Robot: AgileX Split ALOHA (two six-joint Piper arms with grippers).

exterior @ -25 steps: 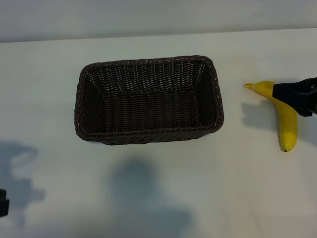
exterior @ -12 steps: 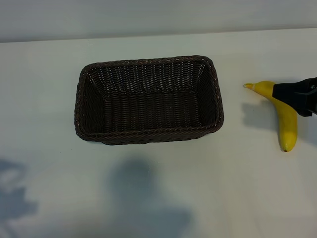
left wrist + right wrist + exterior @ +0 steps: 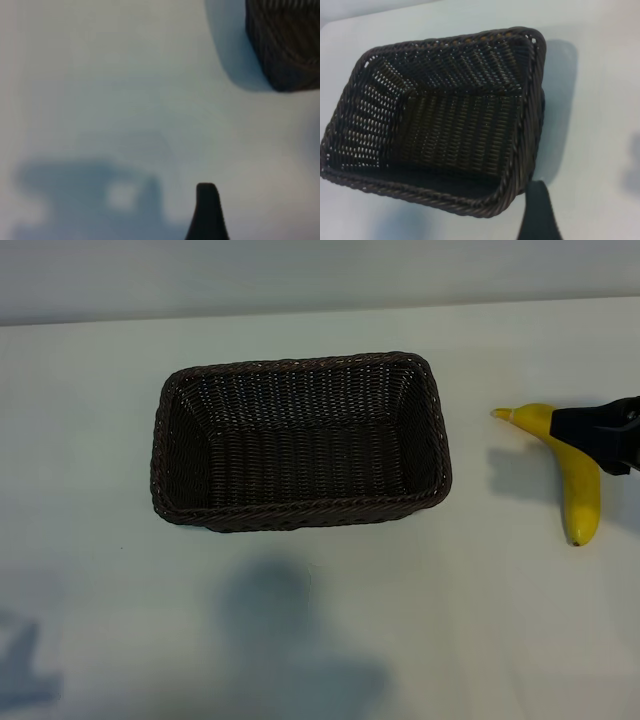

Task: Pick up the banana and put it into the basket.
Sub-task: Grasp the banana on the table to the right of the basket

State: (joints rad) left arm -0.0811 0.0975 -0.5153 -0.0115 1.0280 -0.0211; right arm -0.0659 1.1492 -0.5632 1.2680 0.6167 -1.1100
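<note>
Banana (image 3: 577,475) shows only in ext view, under right gripper (image 3: 600,435), fingers open; left's open too

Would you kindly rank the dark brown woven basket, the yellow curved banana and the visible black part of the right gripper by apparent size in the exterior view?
1. Dark brown woven basket
2. Yellow curved banana
3. Black right gripper, only partly in frame, crossing the banana

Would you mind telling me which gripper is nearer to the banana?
Right. The right gripper is at the banana, overlapping its upper part; the left gripper is out of the exterior view, beyond the basket.
</note>
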